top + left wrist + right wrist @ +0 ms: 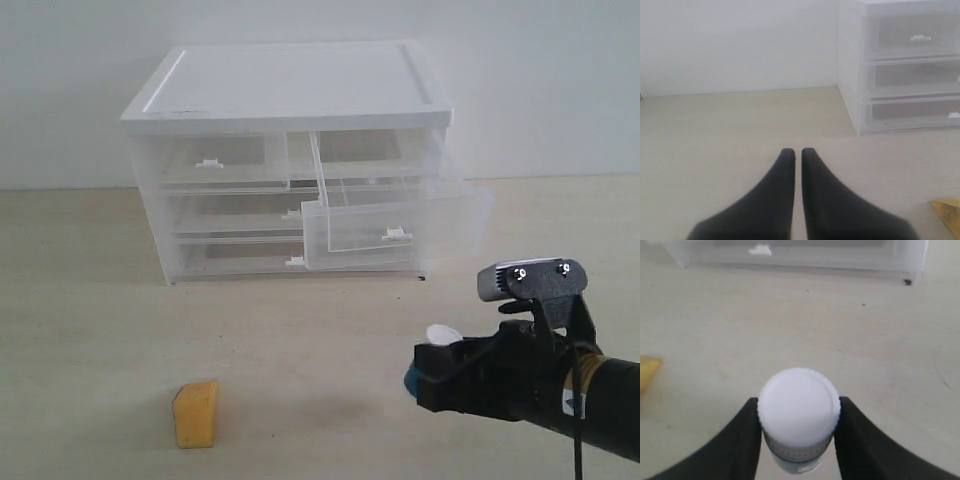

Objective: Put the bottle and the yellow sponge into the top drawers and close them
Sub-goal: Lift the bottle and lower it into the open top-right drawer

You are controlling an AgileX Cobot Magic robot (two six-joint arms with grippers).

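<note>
Up front, the right tool (799, 402) grips the bottle (799, 412) by its sides under the white cap, down near the bench (90, 330), while the left tool (797, 152) is closed on nothing and the sponge (197, 413) lies well apart to the left. Behind, in the cabinet (290, 85), the right top drawer (395, 215) stands pulled out and the left top drawer (215, 160) is shut. The carry likely calls for lifting clear of the open drawer's front wall, keeping the bottle upright, and releasing only once low inside.
</note>
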